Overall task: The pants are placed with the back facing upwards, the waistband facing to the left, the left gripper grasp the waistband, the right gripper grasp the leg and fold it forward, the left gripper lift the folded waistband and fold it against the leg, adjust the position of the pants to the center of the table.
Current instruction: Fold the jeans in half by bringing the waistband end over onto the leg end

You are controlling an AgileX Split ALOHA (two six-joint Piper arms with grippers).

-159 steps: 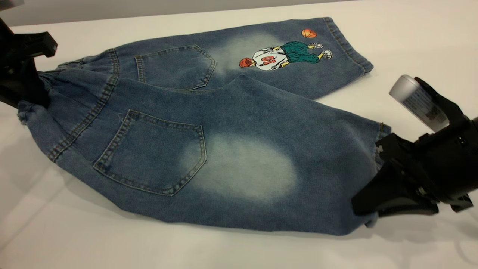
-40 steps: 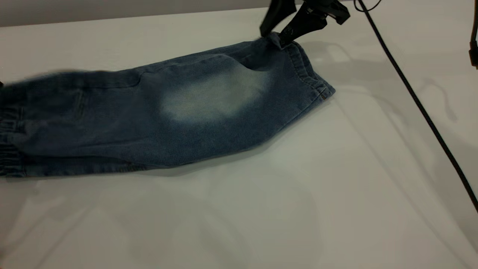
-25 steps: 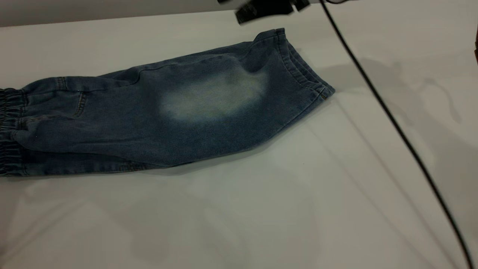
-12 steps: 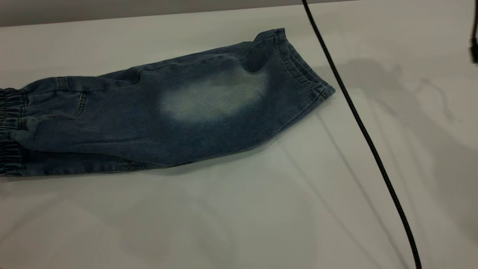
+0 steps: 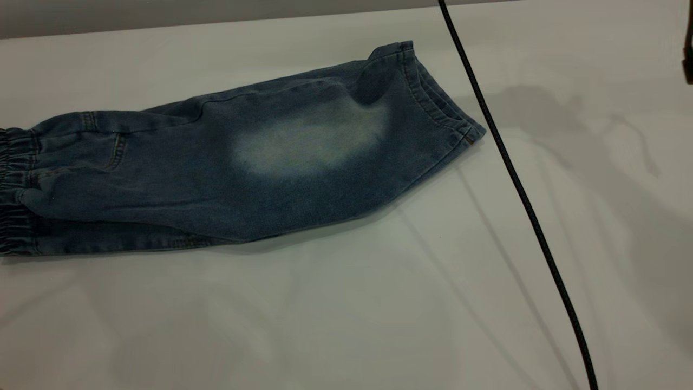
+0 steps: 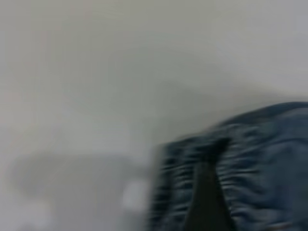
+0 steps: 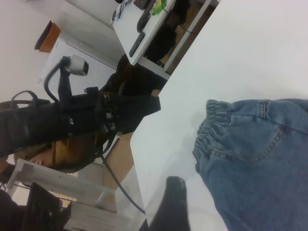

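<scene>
The pants lie on the table, folded in half lengthways. The leg with the pale oval patch is the top layer, its hem at the far right. The gathered waistband reaches the exterior view's left edge. Neither gripper shows in that view. In the left wrist view my left gripper hangs close over the waistband. In the right wrist view my right gripper is open above the table, beside the waistband, holding nothing. Only one finger shows.
A black cable hangs across the table's right side, just past the leg's hem. The left arm shows in the right wrist view out beyond the table's left edge. Desks and clutter stand behind it.
The pants went from spread flat to folded in half. The right gripper let go of the leg's hem and rose out of the exterior view, and the cable swung. The pants now lie still.
</scene>
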